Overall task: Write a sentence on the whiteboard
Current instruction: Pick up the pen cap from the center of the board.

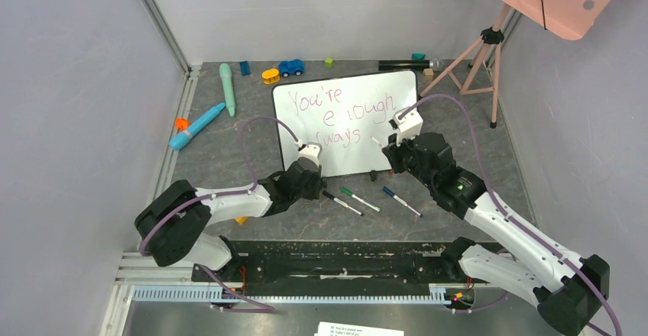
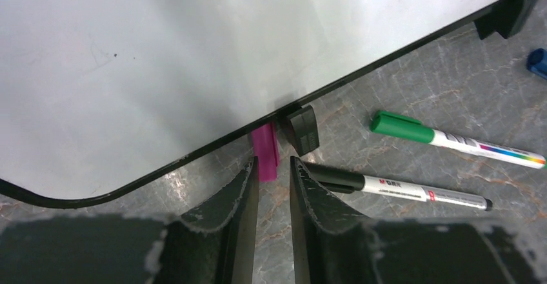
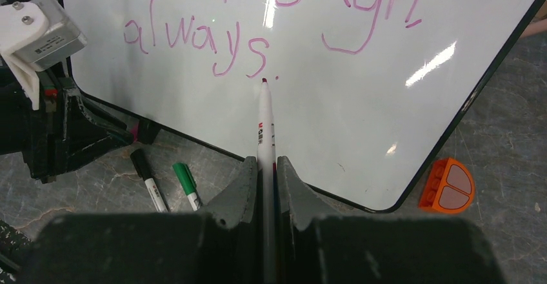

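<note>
The whiteboard (image 1: 353, 160) stands tilted on the table mid-scene, with pink-purple letters (image 1: 344, 114) reading "You're e…ough always", partly hidden by my arms. My right gripper (image 3: 264, 161) is shut on a white marker (image 3: 265, 122). The marker's tip rests at the dot after "always" (image 3: 193, 39) on the board (image 3: 361, 103). My left gripper (image 2: 273, 162) sits at the board's near edge (image 2: 161, 58) with its jaws a narrow gap apart. A pink cap (image 2: 265, 152) lies on the table with its end just between the tips. From above, the left gripper (image 1: 306, 169) is at the board's lower left.
Black (image 1: 342, 203), green (image 1: 359, 198) and blue (image 1: 401, 201) markers lie in front of the board. A black board foot (image 2: 303, 129) is beside the cap. An orange brick (image 3: 446, 186) is by the board's corner. Teal pens (image 1: 227, 88), toys (image 1: 290, 67) and a tripod (image 1: 477, 53) stand behind.
</note>
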You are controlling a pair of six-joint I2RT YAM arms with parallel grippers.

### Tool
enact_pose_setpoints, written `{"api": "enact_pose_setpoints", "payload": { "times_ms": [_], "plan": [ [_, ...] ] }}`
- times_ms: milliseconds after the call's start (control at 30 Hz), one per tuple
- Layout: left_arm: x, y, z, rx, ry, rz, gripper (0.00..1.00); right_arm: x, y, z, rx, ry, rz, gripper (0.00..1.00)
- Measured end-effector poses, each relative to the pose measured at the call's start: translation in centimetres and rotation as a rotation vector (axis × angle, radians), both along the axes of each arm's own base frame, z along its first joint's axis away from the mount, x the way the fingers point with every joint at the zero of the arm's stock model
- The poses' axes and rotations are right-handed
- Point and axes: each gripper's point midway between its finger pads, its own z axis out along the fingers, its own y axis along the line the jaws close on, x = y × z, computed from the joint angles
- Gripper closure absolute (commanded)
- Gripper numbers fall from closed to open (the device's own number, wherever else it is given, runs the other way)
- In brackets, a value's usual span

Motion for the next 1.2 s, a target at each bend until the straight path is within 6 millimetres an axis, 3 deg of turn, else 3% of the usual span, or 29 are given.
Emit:
{"api": "enact_pose_setpoints", "payload": {
  "times_ms": [367,833,867,1033,1200],
  "plan": [
    [0.9,-0.2,-1.6,0.057,0.019,0.022,0.72,0.0,0.0,-0.1,-0.002,0.002,-0.001,1.00],
    [1.9,-0.3,-1.7,0.119,0.032,0.049,0.70,-0.3,-0.2,-0.7,-0.007,0.010,0.000,1.00],
    [1.9,-0.3,-1.7,0.122,0.032,0.051,0.71,-0.3,-0.2,-0.7,-0.007,0.010,0.000,1.00],
    [2.2,-0.4,-1.7,0.133,0.029,0.060,0.98,-0.4,-0.2,-0.4,0.001,0.004,0.003,1.00],
    [1.8,-0.2,-1.4,0.128,0.038,0.057,0.98,-0.8,-0.2,0.0,0.022,-0.004,0.012,1.00]
  ]
}}
